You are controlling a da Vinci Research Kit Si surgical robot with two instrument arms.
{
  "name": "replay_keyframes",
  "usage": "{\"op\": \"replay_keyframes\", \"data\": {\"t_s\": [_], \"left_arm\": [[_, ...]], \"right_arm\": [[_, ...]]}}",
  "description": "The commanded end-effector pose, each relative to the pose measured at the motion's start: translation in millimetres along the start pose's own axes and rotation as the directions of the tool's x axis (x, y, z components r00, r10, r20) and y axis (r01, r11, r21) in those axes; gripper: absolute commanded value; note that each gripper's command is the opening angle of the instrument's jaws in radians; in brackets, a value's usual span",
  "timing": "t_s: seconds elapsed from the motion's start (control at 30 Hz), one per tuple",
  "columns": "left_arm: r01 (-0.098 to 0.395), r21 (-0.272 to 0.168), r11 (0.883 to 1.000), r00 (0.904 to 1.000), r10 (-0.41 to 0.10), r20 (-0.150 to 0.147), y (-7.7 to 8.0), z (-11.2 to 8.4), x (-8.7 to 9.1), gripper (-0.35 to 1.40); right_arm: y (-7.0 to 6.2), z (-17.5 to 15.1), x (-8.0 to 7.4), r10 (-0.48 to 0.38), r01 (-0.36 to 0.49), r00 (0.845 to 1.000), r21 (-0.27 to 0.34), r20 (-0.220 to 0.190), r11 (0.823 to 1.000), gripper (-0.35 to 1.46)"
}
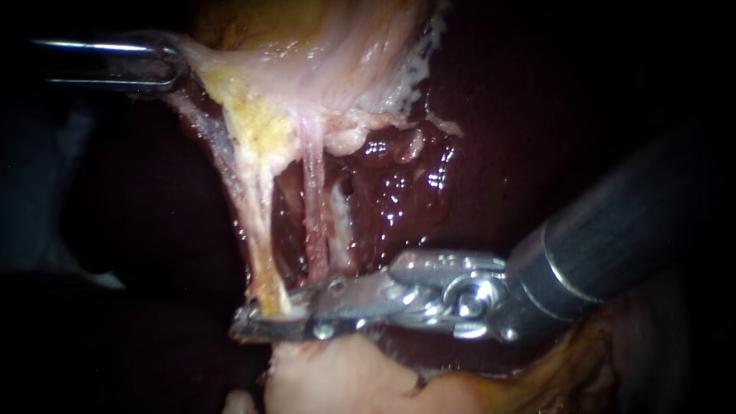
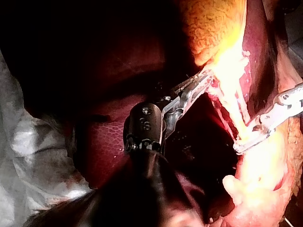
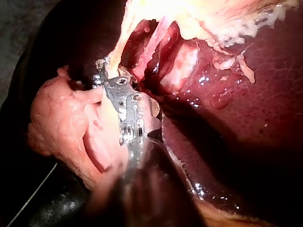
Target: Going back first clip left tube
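Crumpled pale sheet [image 2: 33,156] carries the specimen. Dark red liver [image 2: 102,142] sits directly on it. In the endoscope view the liver fills the frame's right side.

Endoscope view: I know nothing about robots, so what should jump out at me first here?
The shiny right instrument lies low in the view, its tip at the foot of a pale tube stretched taut. At the upper left, the left instrument has its jaws gripping the pale tissue that the tube hangs from. Behind them the wet, dark liver glistens.
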Motion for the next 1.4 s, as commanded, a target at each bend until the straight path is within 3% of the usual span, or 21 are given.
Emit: {"op": "replay_keyframes", "data": {"t_s": [0.03,0.33,0.47,0.53,0.8,0.93,1.07,1.17,1.3,1.4], "left_arm": [[0.000,0.001,1.000,1.0000,0.000,0.000,0.0,0.0,0.0,-0.35],[0.000,0.001,1.000,1.0000,0.000,-0.001,0.1,0.0,0.0,-0.35],[0.000,0.002,1.000,1.0000,0.000,-0.001,0.1,-0.1,0.0,-0.35],[0.000,0.002,1.000,1.0000,0.000,-0.001,0.2,-0.1,0.0,-0.35],[0.000,0.003,1.000,1.0000,0.000,-0.001,0.4,-0.1,-0.1,-0.35],[0.000,0.003,1.000,1.0000,0.000,-0.001,0.4,-0.2,-0.1,-0.35],[0.000,0.003,1.000,1.0000,0.000,-0.001,0.4,-0.2,-0.1,-0.35],[0.000,0.003,1.000,1.0000,0.000,-0.001,0.5,-0.2,-0.1,-0.35],[0.001,0.004,1.000,1.0000,-0.001,-0.001,0.6,-0.3,-0.1,-0.35],[0.001,0.003,1.000,1.0000,-0.001,-0.001,0.6,-0.3,-0.1,-0.35]], "right_arm": [[0.0,0.0,0.0,0.000,0.000,1.000,-0.001,-0.001,1.000,-0.35],[0.1,-0.1,-0.1,0.000,0.000,1.000,0.000,-0.003,1.000,-0.33],[0.4,0.1,-0.2,-0.004,0.005,0.998,0.018,-0.059,1.000,0.42],[0.7,0.0,-0.4,-0.005,0.006,0.998,0.018,-0.068,1.000,0.45],[3.5,-1.1,-0.6,-0.131,0.117,0.986,-0.131,-0.099,0.984,0.50],[4.0,-2.1,-0.9,-0.182,0.168,0.979,-0.151,-0.087,0.974,0.50],[3.6,-3.7,-1.3,-0.261,0.247,0.963,-0.161,-0.073,0.956,0.50],[3.0,-5.7,-1.6,-0.342,0.326,0.938,-0.186,-0.056,0.927,0.50],[2.2,-10.2,-2.0,-0.424,0.408,0.905,-0.211,-0.033,0.888,0.50],[1.7,-13.2,-2.4,-0.447,0.431,0.894,-0.225,-0.023,0.874,0.50]]}}
